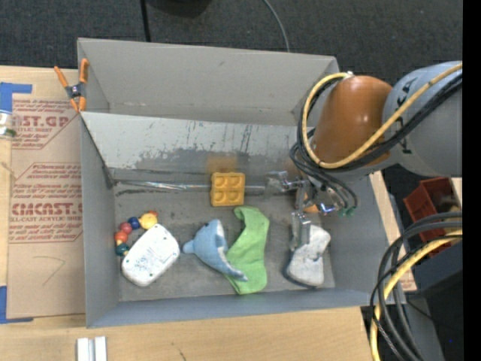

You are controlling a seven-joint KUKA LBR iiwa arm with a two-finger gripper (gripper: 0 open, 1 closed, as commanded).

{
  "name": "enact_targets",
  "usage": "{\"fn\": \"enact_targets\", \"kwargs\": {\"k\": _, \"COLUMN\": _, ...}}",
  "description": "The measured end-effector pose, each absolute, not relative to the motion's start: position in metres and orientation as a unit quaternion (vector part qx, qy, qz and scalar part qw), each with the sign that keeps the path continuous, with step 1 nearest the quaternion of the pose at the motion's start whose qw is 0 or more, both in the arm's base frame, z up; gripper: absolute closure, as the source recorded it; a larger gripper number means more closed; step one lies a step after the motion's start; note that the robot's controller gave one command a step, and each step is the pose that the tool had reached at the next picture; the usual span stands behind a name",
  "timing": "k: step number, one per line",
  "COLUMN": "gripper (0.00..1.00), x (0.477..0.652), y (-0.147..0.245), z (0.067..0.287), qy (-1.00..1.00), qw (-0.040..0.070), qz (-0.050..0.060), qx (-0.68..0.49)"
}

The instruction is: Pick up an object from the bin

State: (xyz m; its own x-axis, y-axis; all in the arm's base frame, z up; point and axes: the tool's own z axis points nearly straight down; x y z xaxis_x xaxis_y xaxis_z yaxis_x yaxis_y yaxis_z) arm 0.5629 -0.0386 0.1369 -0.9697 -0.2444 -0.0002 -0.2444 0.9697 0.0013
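Grey-white and lumpy, a soft-looking toy (310, 262) lay in the lower right corner of the bin (188, 81), with the pincer (302, 228) at its upper end. Whether the pincer was released or clenched, I could not tell. The toy seemed light and yielding, best pinched across its narrower top.

White and grey lump (310, 258), soft-looking, pale and rounded at its near end, greyer and narrower at its far end, lying lengthwise on the floor of the bin (188, 138), near right corner, just right of the green cloth (252, 248)
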Motion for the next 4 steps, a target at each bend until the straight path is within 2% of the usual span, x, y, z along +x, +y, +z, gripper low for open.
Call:
{"fn": "enact_targets", "kwargs": {"k": 1, "gripper": 0.00, "x": 0.570, "y": -0.021, "z": 0.134, "qy": 0.999, "qw": 0.004, "qz": 0.000, "qx": -0.051}}
{"fn": "enact_targets", "kwargs": {"k": 2, "gripper": 0.00, "x": 0.570, "y": -0.013, "z": 0.106, "qy": 0.988, "qw": 0.003, "qz": -0.001, "qx": -0.154}}
{"fn": "enact_targets", "kwargs": {"k": 3, "gripper": 0.00, "x": 0.569, "y": 0.001, "z": 0.087, "qy": 0.973, "qw": 0.004, "qz": -0.001, "qx": -0.233}}
{"fn": "enact_targets", "kwargs": {"k": 4, "gripper": 1.00, "x": 0.563, "y": 0.027, "z": 0.070, "qy": 0.963, "qw": 0.004, "qz": -0.001, "qx": -0.270}}
